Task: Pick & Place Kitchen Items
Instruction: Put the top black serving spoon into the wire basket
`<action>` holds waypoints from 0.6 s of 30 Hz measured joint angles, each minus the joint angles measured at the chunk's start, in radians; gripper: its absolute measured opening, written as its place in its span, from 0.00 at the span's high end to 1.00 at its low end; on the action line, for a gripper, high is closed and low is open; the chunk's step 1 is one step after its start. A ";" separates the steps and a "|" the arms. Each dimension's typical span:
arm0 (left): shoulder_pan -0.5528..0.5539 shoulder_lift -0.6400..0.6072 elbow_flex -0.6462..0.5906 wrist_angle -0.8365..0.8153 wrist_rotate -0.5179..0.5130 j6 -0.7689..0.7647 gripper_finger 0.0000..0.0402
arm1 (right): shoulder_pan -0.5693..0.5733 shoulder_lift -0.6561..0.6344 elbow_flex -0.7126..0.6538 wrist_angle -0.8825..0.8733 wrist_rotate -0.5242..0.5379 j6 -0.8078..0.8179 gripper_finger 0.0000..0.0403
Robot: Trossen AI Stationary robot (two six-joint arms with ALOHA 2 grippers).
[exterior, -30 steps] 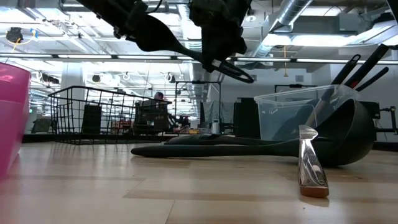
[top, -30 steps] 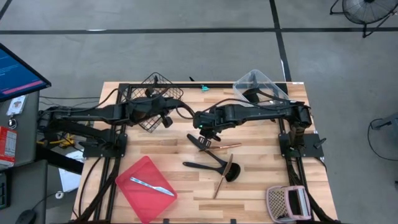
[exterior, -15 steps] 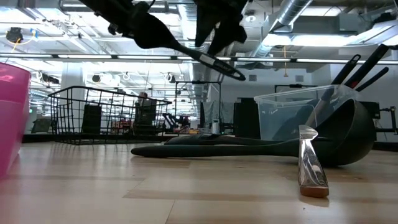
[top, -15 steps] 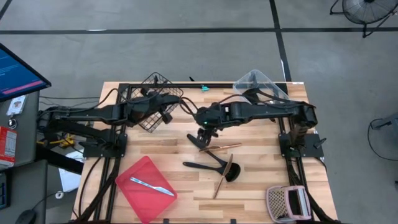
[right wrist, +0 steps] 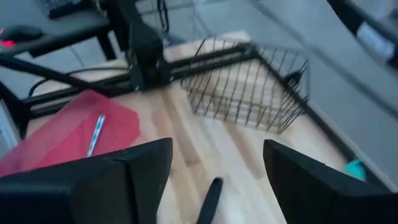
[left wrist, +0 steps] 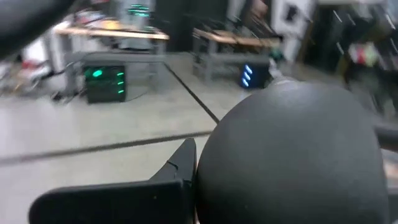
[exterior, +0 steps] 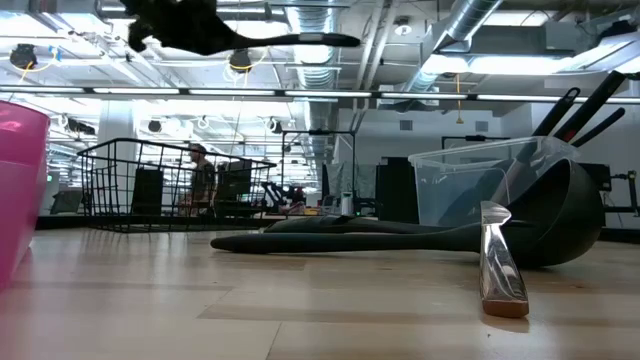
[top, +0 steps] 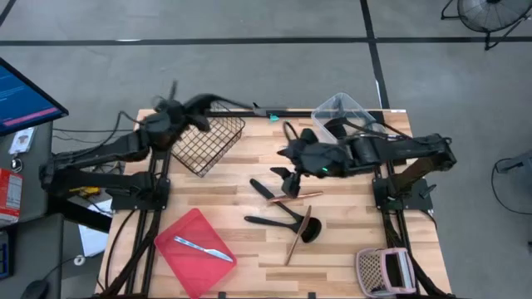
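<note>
Two arms: our left gripper [top: 170, 112], upper left, clamps a black ladle [top: 218, 102] above the basket [top: 208, 141]; our right gripper [top: 289, 158] gapes empty, centre.

The left gripper [top: 176, 106] holds a black ladle [top: 218, 103] above the wire basket [top: 209, 139]; the right gripper [top: 288, 173] hangs empty mid-table.

Knife [top: 203, 248] on tray [top: 179, 259]

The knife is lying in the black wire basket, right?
Not quite. The knife is lying on the red tray, not in the black wire basket. The high view shows it.
</note>
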 joint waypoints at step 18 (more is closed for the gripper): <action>0.079 -0.042 -0.232 0.007 -0.298 -0.346 0.89 | 0.085 0.053 -0.001 -0.138 0.280 0.070 0.38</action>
